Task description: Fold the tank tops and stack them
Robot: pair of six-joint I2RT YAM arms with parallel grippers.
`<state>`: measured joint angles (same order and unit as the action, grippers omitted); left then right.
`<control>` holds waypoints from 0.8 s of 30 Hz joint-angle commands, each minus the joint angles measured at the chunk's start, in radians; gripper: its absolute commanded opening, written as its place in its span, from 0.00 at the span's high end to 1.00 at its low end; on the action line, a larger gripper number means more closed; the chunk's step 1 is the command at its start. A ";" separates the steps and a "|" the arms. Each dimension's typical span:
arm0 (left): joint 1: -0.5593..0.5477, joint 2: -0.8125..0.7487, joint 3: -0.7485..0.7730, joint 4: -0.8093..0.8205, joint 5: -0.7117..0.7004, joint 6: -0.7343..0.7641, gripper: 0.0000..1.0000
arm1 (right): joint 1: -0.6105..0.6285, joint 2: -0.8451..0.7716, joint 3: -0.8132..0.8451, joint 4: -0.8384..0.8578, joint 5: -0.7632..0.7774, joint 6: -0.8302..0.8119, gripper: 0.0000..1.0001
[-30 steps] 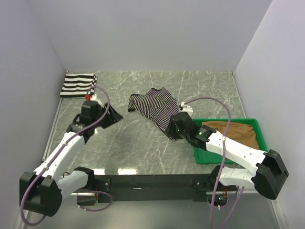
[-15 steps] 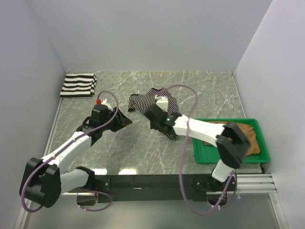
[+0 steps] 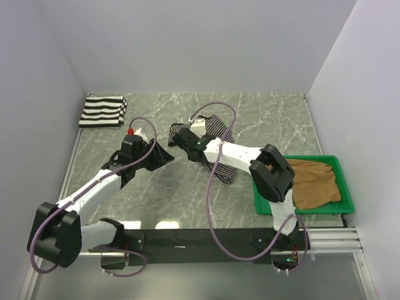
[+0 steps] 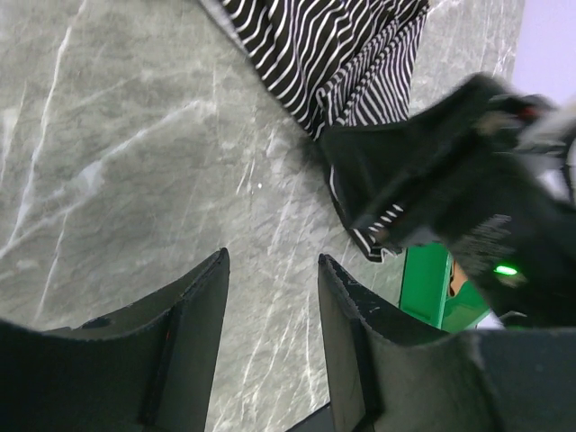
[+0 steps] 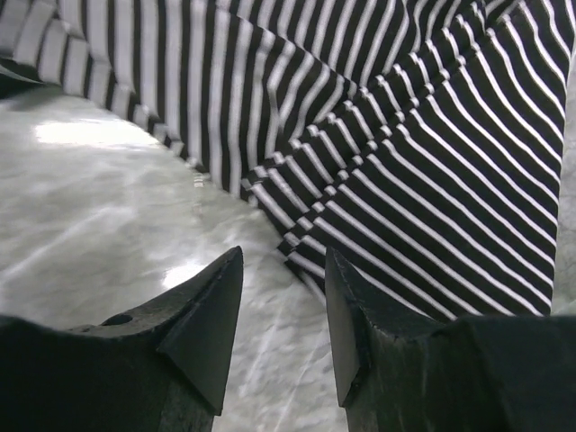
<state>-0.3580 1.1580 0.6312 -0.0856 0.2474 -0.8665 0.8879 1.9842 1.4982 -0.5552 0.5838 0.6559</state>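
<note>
The pinstripe tank top [image 3: 217, 132] lies crumpled at mid-table. My right gripper [image 3: 176, 140] is open and empty at its left edge. In the right wrist view the left fingertip hangs over bare marble, the right one over the cloth's edge. My left gripper [image 3: 169, 156] is open and empty just left of it, over marble [image 4: 270, 261], with the pinstripe top [image 4: 333, 54] ahead of it. The wide-striped top [image 3: 103, 111] lies folded at the back left. The tan top [image 3: 317, 184] lies in the green tray [image 3: 269, 205].
The green tray sits at the right near edge and also shows in the left wrist view [image 4: 423, 279]. The right arm [image 3: 250, 157] reaches across the pinstripe top. Grey walls close the table on three sides.
The right arm swung left from beside the tray, across the pinstripe top, to its left edge. The left gripper moved right and nearer, toward that edge.
</note>
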 commanded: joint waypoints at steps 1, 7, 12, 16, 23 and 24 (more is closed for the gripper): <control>-0.004 0.022 0.062 0.047 0.018 0.023 0.51 | -0.018 0.031 0.039 -0.034 0.033 0.004 0.52; -0.004 0.066 0.102 0.060 0.030 0.029 0.51 | -0.041 0.048 0.025 -0.009 0.016 0.014 0.56; -0.006 0.095 0.119 0.069 0.041 0.029 0.51 | -0.055 0.039 0.002 0.009 0.014 0.016 0.71; -0.010 0.137 0.142 0.078 0.055 0.034 0.50 | -0.058 -0.004 -0.024 0.023 0.016 0.021 0.88; -0.048 0.256 0.199 0.122 0.070 0.040 0.47 | -0.060 -0.113 -0.154 0.107 -0.068 0.011 0.86; -0.053 0.270 0.202 0.130 0.070 0.037 0.47 | -0.058 -0.126 -0.173 0.116 -0.076 0.016 0.88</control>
<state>-0.3965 1.3983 0.7818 -0.0212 0.2916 -0.8509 0.8345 1.9499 1.3705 -0.4919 0.5308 0.6628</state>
